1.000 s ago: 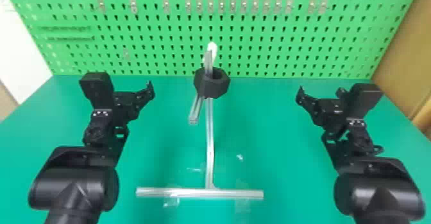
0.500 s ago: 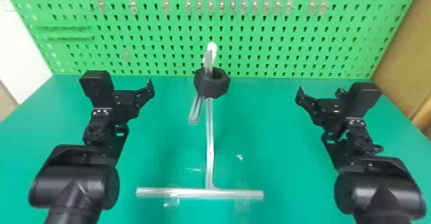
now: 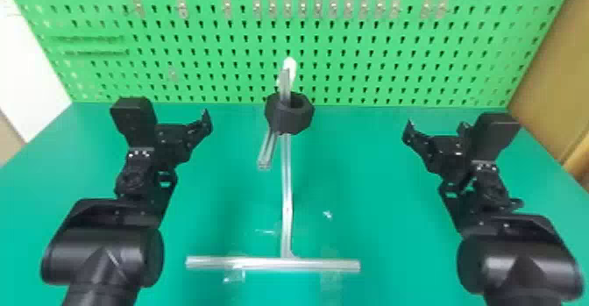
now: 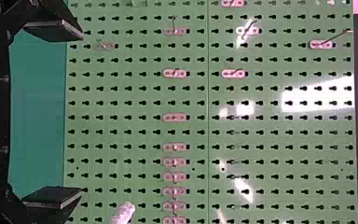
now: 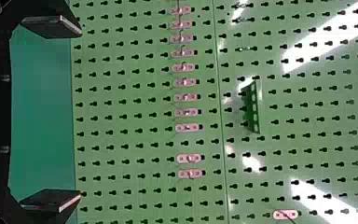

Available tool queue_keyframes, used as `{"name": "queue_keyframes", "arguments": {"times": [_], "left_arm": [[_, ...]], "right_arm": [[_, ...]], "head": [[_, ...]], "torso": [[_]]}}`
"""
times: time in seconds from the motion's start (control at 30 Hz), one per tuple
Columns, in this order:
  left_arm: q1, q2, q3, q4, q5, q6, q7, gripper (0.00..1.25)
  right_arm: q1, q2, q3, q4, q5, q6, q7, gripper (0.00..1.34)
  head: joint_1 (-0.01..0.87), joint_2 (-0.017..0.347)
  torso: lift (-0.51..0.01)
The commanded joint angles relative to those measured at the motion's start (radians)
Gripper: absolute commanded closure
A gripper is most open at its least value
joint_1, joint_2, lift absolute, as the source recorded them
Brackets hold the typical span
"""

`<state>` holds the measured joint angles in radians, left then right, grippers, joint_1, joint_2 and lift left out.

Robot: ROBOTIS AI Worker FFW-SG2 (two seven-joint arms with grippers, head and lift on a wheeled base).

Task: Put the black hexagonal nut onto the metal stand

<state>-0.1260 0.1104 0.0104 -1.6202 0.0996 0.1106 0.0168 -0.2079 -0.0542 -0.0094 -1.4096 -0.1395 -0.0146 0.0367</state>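
Well | teal tabletop under metal stand | green pegboard behind

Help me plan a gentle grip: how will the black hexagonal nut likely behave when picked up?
The black hexagonal nut will probably feel stiff, since its walls look thick and angular. Its flat sides should resist rolling. Lifting it may tug the metal stand, whose bar appears to run into its hole.
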Motion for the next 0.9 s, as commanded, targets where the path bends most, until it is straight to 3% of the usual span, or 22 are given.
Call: {"name": "queue_keyframes", "arguments": {"times": [0.0, 0.87], "left_arm": [[0.000, -0.002, 0.000, 0.002, 0.002, -0.003, 0.000, 0.11], [0.000, -0.005, 0.000, 0.002, 0.000, -0.006, 0.000, 0.11]], "right_arm": [[0.001, -0.001, 0.005, -0.003, -0.002, 0.001, 0.000, 0.09], [-0.001, -0.003, 0.006, -0.009, -0.009, 0.013, 0.000, 0.09]], "head": [[0.693, 0.081], [0.693, 0.081]], "torso": [[-0.001], [-0.001]]}}
